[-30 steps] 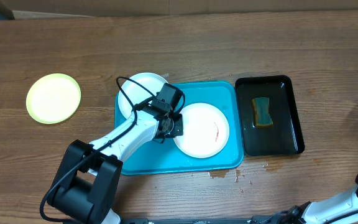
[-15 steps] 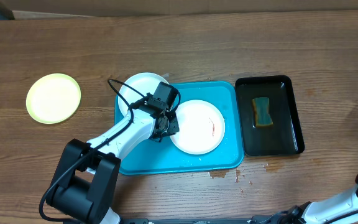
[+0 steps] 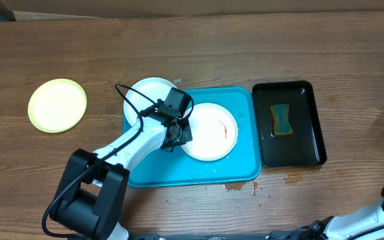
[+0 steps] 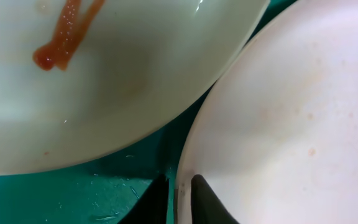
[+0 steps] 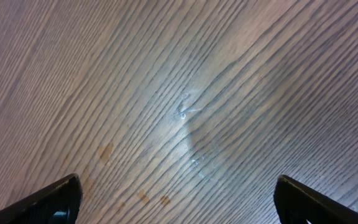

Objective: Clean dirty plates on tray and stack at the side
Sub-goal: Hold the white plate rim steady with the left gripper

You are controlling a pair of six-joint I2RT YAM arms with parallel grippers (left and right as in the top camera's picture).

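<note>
We see a white plate with a red-brown smear lying flat in the middle of the turquoise tray, which sits at the centre of the frame in the overhead view. A second white plate rests on the tray's upper left corner, its edge reaching past the rim. A third plate, pale green, lies alone on the wooden worktop, well apart at the left of the frame. The left claw is down between the two white plates. Its jaws are narrow, with the rim of the second plate running between them, and we cannot tell whether they pinch it. Just beside the tray on the right stands a black tray holding a yellow and teal sponge. In its own wrist view the right claw stands spread wide over bare wood.
</note>
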